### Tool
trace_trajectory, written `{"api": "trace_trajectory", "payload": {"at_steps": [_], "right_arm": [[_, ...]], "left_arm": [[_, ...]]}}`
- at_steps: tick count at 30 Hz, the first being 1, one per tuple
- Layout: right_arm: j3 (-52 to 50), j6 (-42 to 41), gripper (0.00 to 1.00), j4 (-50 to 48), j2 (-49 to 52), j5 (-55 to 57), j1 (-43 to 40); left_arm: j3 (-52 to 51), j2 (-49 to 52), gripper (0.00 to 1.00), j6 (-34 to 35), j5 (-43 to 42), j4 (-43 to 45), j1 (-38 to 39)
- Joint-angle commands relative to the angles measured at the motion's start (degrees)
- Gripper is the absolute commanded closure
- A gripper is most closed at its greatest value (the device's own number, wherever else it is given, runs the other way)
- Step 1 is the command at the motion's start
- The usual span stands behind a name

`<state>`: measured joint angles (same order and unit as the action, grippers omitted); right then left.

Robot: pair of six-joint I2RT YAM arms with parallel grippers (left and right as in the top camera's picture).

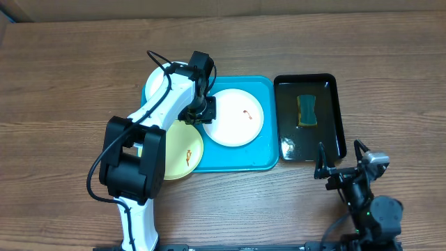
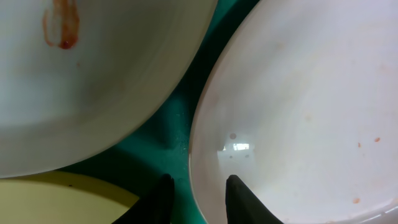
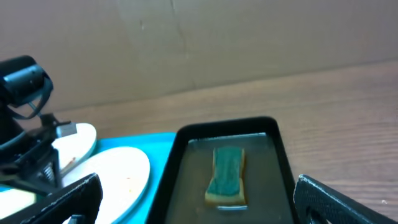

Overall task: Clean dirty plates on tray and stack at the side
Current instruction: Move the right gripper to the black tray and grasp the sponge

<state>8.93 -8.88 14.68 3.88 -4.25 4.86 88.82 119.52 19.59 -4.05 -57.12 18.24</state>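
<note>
The turquoise tray [image 1: 265,155] holds three plates. A white plate [image 1: 240,120] with a small orange smear lies at its right. A second white plate [image 1: 156,82] lies at the back left, partly under my left arm. The yellow-green plate [image 1: 182,155], also smeared, lies at the front left. My left gripper [image 1: 203,111] is down at the left rim of the right white plate. In the left wrist view its fingers [image 2: 199,199] are open and straddle a white plate's rim [image 2: 298,106]. My right gripper [image 1: 340,162] [image 3: 205,205] is open and empty near the front right.
A glossy black tray [image 1: 339,118] [image 3: 180,155] stands right of the turquoise tray, with a green-and-yellow sponge [image 1: 306,111] [image 3: 227,174] in it. The table top is wood. A cardboard wall runs along the back.
</note>
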Motion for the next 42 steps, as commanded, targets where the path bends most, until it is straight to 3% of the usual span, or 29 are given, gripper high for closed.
{"api": "trace_trajectory", "payload": {"at_steps": [1, 8, 10, 11, 15, 18, 21, 34, 42], "right_arm": [[14.8, 2.3, 0.00, 2.7, 6.7, 0.3, -0.5], [48.5, 3.0, 0.00, 28.8, 36.3, 0.0, -0.4], [56.0, 2.9, 0.00, 36.7, 44.4, 0.0, -0.4], [59.8, 2.9, 0.00, 40.5, 48.7, -0.9, -0.4], [69.0, 3.0, 0.00, 49.9, 60.8, -5.7, -0.4], [70.4, 3.0, 0.01, 52.5, 67.3, -6.3, -0.4], [69.9, 2.9, 0.20, 52.5, 73.0, -4.8, -0.4], [69.7, 3.0, 0.16, 46.7, 97.3, -4.9, -0.4], [67.1, 3.0, 0.20, 41.2, 103.1, -4.8, 0.3]], "left_arm": [[0.3, 1.0, 0.66, 0.4, -0.5, 0.2, -0.2], [0.3, 1.0, 0.45, 0.4, -0.4, 0.2, -0.2], [0.3, 1.0, 0.27, 0.4, -0.4, 0.2, -0.2], [0.3, 1.0, 0.00, 0.4, -0.4, 0.2, -0.2], [0.3, 1.0, 0.00, 0.3, -0.4, 0.3, -0.2], [0.3, 1.0, 0.00, 0.3, -0.4, 0.2, -0.2], [0.3, 1.0, 0.00, 0.3, -0.4, 0.3, -0.2], [0.3, 1.0, 0.00, 0.3, -0.4, 0.3, -0.2], [0.3, 1.0, 0.00, 0.3, -0.4, 0.3, -0.2]]}}
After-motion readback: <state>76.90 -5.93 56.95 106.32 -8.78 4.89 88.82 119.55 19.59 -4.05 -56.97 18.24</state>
